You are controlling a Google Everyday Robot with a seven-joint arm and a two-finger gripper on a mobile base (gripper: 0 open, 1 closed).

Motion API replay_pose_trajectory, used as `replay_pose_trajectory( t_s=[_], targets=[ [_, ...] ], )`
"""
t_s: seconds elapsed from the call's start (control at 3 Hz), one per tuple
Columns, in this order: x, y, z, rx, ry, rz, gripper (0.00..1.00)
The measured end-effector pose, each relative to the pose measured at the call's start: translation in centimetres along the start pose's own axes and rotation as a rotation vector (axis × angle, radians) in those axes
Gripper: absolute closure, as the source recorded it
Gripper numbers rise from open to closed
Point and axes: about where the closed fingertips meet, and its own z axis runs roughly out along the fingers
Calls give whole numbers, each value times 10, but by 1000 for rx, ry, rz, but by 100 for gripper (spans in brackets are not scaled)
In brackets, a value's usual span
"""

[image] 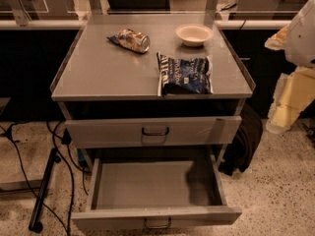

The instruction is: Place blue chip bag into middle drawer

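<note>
The blue chip bag [185, 75] lies flat on the grey cabinet top [103, 68], near its front right edge. The middle drawer [142, 186] is pulled out wide below, and its grey tray floor is bare. Its dark loop handle [157, 224] shows at the bottom edge. My gripper [286, 104] hangs at the right edge of the view, beside the cabinet and right of the bag, holding nothing that I can see. It is apart from both the bag and the drawer.
A gold-and-silver drink can [130, 40] lies at the back left of the top and a white bowl [194, 34] at the back right. A taller-fronted drawer [155, 131] above the open one is shut. Black cables [59, 156] and a stand lie on the floor at left.
</note>
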Motion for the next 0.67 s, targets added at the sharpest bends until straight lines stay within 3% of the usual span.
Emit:
replay_pose_trajectory(
  t_s=[0.67],
  targets=[
    [-9,-9,7,23,-14,4,0]
  ],
)
